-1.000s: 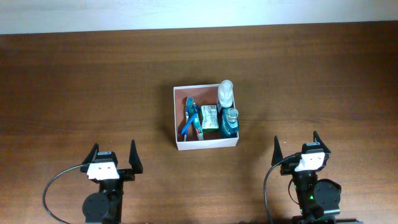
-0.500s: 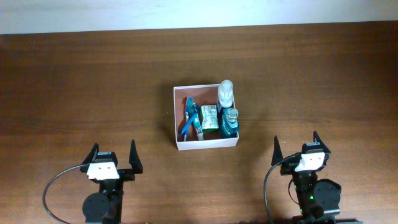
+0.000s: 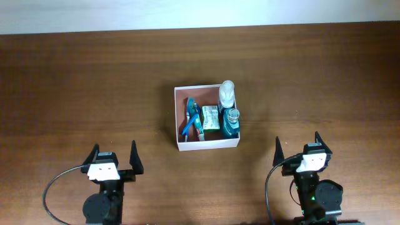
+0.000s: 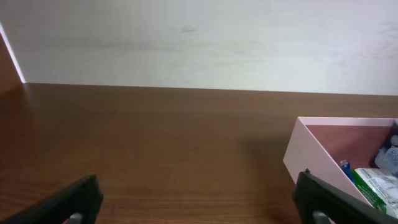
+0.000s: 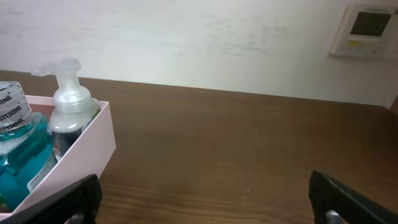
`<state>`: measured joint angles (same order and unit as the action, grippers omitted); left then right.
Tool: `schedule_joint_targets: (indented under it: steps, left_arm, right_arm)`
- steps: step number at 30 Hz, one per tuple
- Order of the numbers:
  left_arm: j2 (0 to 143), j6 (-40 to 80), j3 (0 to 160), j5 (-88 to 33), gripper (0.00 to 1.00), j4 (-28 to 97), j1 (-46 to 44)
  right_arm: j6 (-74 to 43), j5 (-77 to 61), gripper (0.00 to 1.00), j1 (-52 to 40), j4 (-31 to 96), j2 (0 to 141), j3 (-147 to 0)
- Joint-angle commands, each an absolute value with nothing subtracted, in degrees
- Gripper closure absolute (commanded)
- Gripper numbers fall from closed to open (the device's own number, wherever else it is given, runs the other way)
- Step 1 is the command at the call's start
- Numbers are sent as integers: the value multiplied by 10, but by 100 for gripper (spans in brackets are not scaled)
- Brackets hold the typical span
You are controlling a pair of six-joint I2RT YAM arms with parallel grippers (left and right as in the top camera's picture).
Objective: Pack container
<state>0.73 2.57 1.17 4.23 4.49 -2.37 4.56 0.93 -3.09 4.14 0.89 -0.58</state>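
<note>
The container (image 3: 177, 119) is a square white-walled box with a reddish-brown inside, at the table's middle. It holds a white pump bottle (image 3: 226, 92), a teal mouthwash bottle (image 3: 230, 122), a green packet (image 3: 210, 117) and blue toothbrush items (image 3: 189, 119). The box also shows at the right of the left wrist view (image 4: 311, 149) and at the left of the right wrist view (image 5: 87, 146), with the pump bottle (image 5: 68, 106) and mouthwash (image 5: 18, 143). My left gripper (image 3: 114, 156) and right gripper (image 3: 299, 147) are both open and empty, near the front edge.
Brown wooden table (image 3: 94, 81) with a white wall behind it. A wall thermostat (image 5: 367, 28) shows at the top right of the right wrist view.
</note>
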Motion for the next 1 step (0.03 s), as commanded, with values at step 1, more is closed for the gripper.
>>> schedule_joint_targets:
  steps: [1]
  left_arm:
    - [3, 17, 5, 32, 0, 45, -20]
  right_arm:
    - [45, 6, 2, -30, 46, 3, -3]
